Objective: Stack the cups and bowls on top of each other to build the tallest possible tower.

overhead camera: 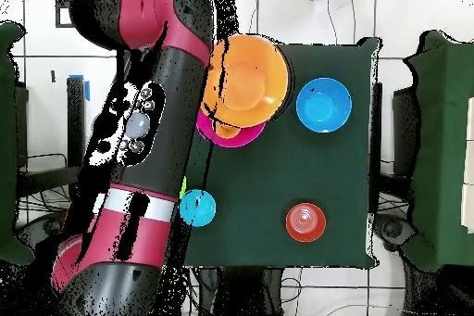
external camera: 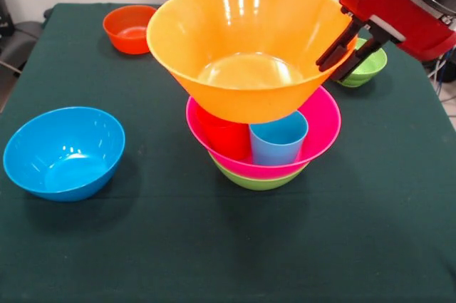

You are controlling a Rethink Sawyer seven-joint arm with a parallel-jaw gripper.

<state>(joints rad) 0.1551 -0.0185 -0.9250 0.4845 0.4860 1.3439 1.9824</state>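
Green table [external camera: 214,246]: yellow-orange bowl [external camera: 249,46] in end effector [external camera: 340,57]

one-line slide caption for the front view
Gripper clamps large glossy yellow-orange plastic bowl over pink bowl holding cups.

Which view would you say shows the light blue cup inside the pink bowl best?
The front view: the light blue cup stands upright in the pink bowl, beside a red cup, under the yellow-orange bowl. Overhead, that bowl hides it.
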